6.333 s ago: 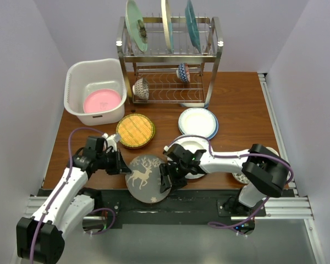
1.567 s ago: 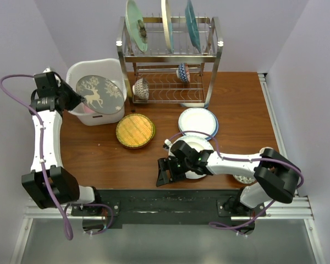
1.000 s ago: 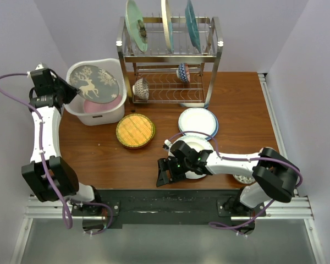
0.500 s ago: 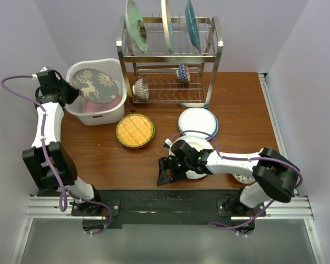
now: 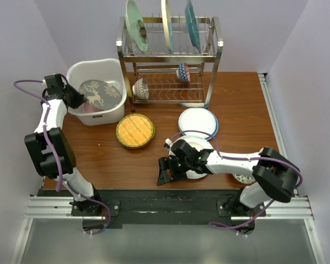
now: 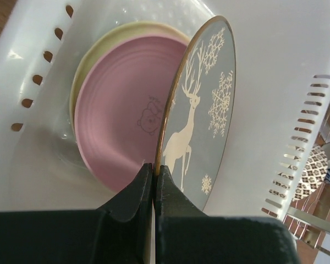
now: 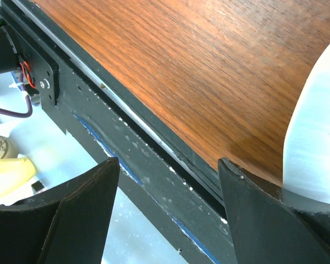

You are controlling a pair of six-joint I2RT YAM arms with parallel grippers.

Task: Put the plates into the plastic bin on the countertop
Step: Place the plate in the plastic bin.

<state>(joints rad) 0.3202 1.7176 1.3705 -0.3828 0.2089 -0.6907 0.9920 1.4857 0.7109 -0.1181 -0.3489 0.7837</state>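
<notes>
My left gripper (image 5: 78, 99) reaches over the left rim of the white plastic bin (image 5: 94, 62) and is shut on the edge of the grey deer plate (image 5: 101, 94), which hangs tilted inside the bin. In the left wrist view the gripper (image 6: 154, 167) pinches the deer plate's (image 6: 207, 110) gold rim above a pink plate (image 6: 118, 124) lying in the bin (image 6: 275, 71), with a cream rim showing beneath the pink one. My right gripper (image 5: 166, 171) is open and empty at the countertop's (image 5: 99, 159) near edge. The woven yellow plate (image 5: 135, 130) lies mid-table.
A white and blue plate stack (image 5: 198, 122) and a white plate (image 5: 197, 147) under my right arm lie on the table. The metal rack (image 5: 168, 55) holds upright plates and two patterned bowls (image 5: 141, 88). In the right wrist view the open gripper (image 7: 168, 162) hangs over the table's front edge.
My left arm has carried the deer plate from the table's front edge into the bin. The right arm has moved only slightly.
</notes>
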